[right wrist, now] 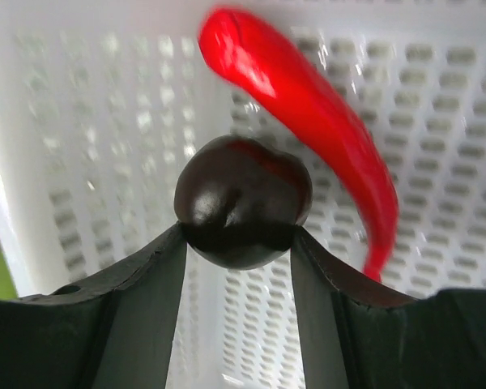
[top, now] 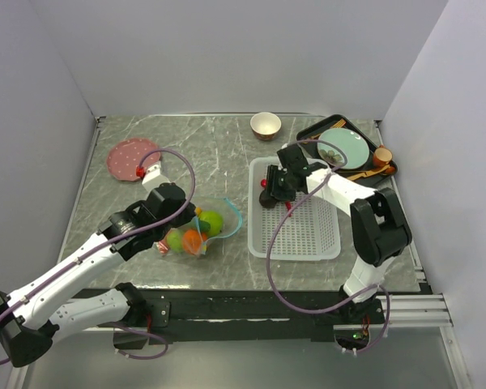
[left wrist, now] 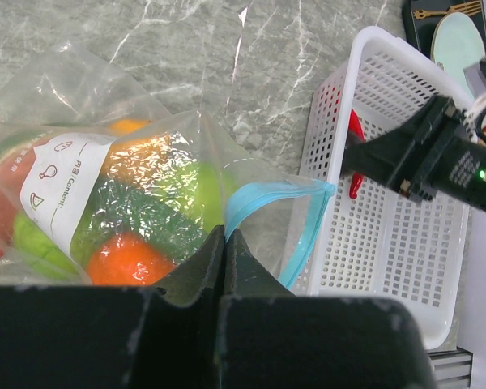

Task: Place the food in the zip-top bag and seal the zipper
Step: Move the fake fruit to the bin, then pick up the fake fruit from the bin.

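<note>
The clear zip-top bag (top: 190, 235) lies left of the white basket (top: 308, 243), holding green apples, oranges and other toy food (left wrist: 138, 211). Its teal-blue zipper (left wrist: 267, 194) arches open toward the basket. My left gripper (left wrist: 224, 235) is shut on the bag's mouth edge; it also shows in the top view (top: 196, 220). My right gripper (right wrist: 241, 231) is shut on the dark brown piece (right wrist: 243, 198) inside the basket's far left corner (top: 269, 198). The red chili (right wrist: 308, 105) lies in the basket just behind it (left wrist: 355, 158).
A pink dotted plate (top: 133, 158) sits at the back left. A small bowl (top: 265, 125) stands at the back centre. A black tray (top: 308, 134) with a pale green plate (top: 344, 148) and utensils sits at the back right, behind the basket.
</note>
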`<action>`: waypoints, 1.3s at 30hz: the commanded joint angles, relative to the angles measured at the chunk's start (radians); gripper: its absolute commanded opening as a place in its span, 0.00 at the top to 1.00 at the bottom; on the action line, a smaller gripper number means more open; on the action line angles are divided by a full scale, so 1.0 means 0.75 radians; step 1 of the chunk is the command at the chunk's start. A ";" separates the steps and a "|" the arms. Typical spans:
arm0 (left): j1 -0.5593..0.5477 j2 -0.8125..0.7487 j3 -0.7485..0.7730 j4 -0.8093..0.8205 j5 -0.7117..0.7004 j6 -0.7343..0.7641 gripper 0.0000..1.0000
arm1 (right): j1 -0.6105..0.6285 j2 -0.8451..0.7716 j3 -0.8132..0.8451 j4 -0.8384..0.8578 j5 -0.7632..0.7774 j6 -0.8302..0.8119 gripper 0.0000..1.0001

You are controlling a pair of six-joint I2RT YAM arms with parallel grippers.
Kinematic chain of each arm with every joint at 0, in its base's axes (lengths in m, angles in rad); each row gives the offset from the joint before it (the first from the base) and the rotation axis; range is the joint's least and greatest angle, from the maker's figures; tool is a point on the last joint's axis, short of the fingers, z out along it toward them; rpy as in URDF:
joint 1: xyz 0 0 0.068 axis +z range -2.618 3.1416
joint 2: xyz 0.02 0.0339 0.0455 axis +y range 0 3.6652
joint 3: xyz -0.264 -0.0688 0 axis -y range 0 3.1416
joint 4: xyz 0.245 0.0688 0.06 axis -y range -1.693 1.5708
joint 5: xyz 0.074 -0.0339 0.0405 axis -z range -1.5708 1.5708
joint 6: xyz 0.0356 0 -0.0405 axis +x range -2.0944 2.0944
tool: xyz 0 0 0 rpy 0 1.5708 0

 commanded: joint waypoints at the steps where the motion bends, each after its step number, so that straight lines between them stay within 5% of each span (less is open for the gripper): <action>1: 0.000 -0.024 -0.005 0.023 -0.027 0.003 0.96 | -0.003 -0.148 -0.079 -0.068 0.039 -0.045 0.64; 6: 0.000 -0.014 0.001 0.023 -0.031 0.013 0.96 | -0.001 -0.238 -0.169 -0.117 0.062 -0.070 0.48; 10: 0.000 0.001 -0.001 0.043 -0.008 0.013 0.96 | -0.003 -0.275 -0.218 -0.101 0.045 -0.066 0.23; 17: 0.000 0.015 0.003 0.031 -0.004 0.007 0.96 | -0.003 -0.322 -0.223 -0.097 0.099 -0.043 0.14; 29: 0.000 0.009 -0.009 0.027 -0.004 0.001 0.95 | -0.001 -0.214 -0.137 -0.087 0.072 -0.058 0.14; 39: 0.000 -0.005 -0.015 0.029 -0.008 0.003 0.95 | -0.003 -0.181 -0.139 -0.068 0.037 -0.039 0.35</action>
